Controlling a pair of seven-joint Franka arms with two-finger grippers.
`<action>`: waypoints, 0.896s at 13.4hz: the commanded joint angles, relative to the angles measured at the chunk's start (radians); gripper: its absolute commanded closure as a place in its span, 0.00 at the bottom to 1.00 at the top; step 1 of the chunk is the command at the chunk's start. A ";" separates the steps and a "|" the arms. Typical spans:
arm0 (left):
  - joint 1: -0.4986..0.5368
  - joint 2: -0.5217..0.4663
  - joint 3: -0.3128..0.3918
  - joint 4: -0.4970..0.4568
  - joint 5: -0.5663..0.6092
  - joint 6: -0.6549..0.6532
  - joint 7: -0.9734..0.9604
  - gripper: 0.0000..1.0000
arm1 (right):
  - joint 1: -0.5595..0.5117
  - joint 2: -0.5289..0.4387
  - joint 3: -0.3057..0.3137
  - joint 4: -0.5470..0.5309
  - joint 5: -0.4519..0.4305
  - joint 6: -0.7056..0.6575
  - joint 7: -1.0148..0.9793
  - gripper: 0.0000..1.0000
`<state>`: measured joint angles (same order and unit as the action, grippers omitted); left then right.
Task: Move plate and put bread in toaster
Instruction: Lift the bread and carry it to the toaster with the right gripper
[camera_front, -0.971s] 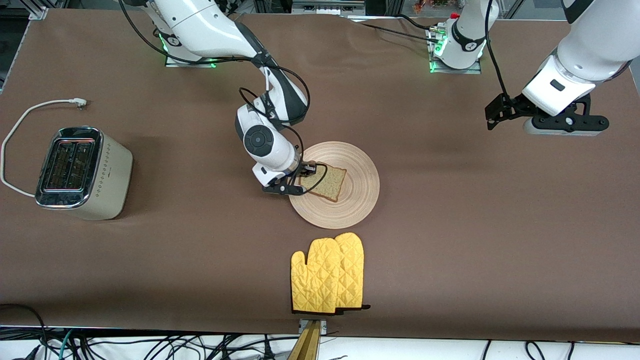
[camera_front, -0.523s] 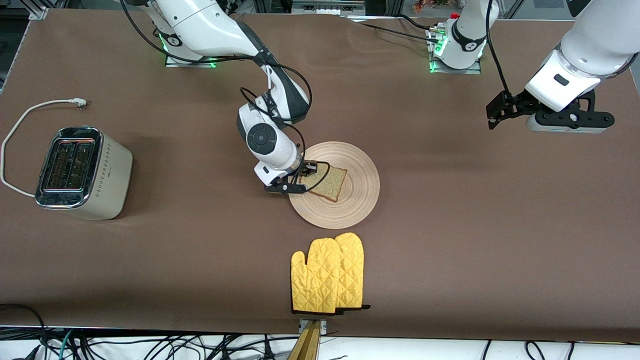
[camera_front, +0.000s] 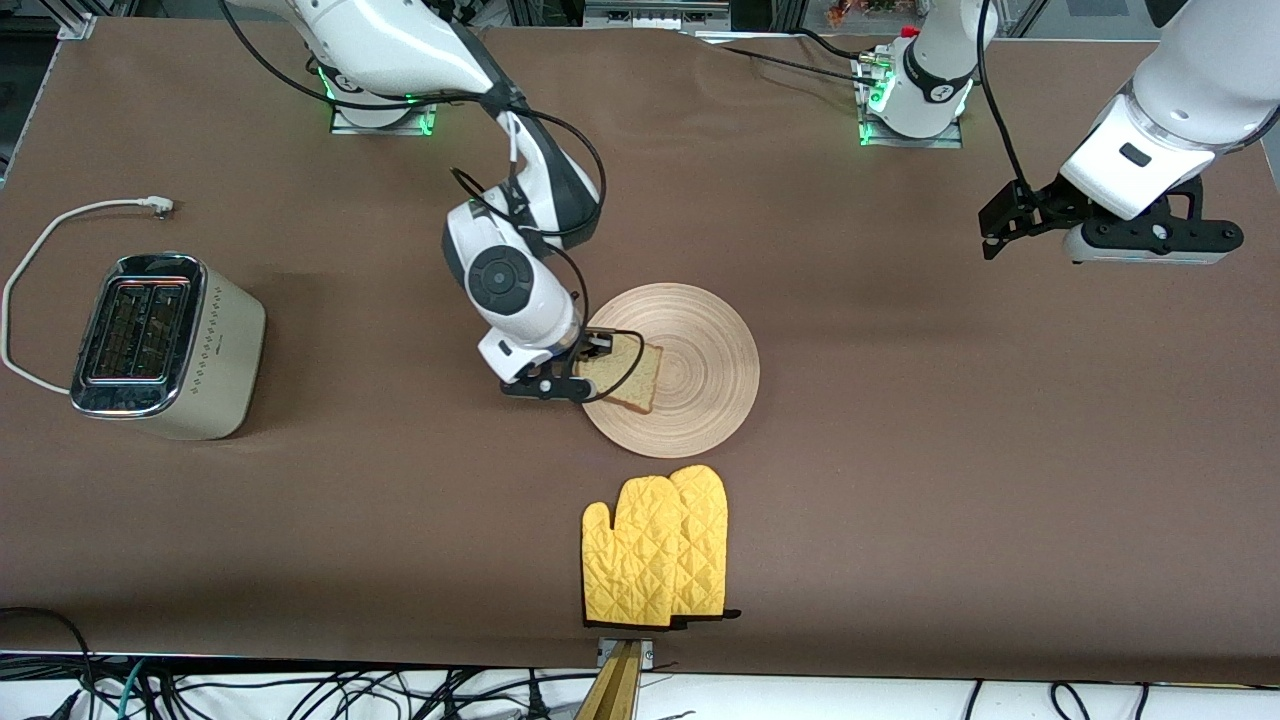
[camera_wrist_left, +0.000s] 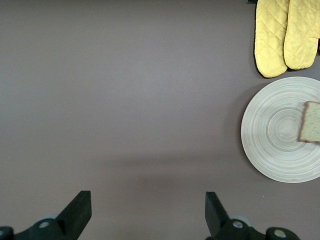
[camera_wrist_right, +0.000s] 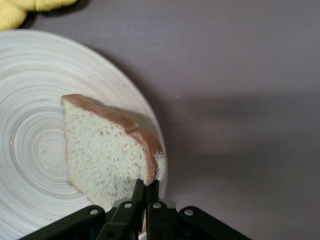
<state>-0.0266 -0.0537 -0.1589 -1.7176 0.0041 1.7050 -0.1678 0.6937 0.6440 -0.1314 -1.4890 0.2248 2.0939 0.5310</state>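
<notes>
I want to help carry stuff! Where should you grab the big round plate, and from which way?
Grab the plate by its rim, on the bare part toward the left arm's end. It lies flat and thin on the table, so there is nothing to pinch from above; jaws should come in low from the side, one finger over the edge. The right gripper holds the bread over the rim toward the toaster.

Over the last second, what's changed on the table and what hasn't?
The right gripper, shut on the bread, lifted it and carried it toward the plate's toaster-side edge. The open left gripper barely moved. Plate, toaster and mitts stayed put.
</notes>
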 joint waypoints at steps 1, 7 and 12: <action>0.004 0.015 -0.001 0.032 -0.019 -0.013 0.002 0.00 | 0.003 -0.049 -0.036 0.062 -0.076 -0.168 -0.014 1.00; 0.000 0.015 -0.001 0.032 -0.021 -0.013 0.004 0.00 | 0.004 -0.081 -0.242 0.251 -0.139 -0.673 -0.171 1.00; -0.001 0.015 -0.001 0.032 -0.019 -0.013 0.002 0.00 | 0.006 -0.156 -0.445 0.274 -0.321 -0.902 -0.441 1.00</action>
<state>-0.0275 -0.0534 -0.1594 -1.7165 0.0040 1.7050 -0.1678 0.6912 0.5228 -0.5304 -1.2191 -0.0241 1.2427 0.1799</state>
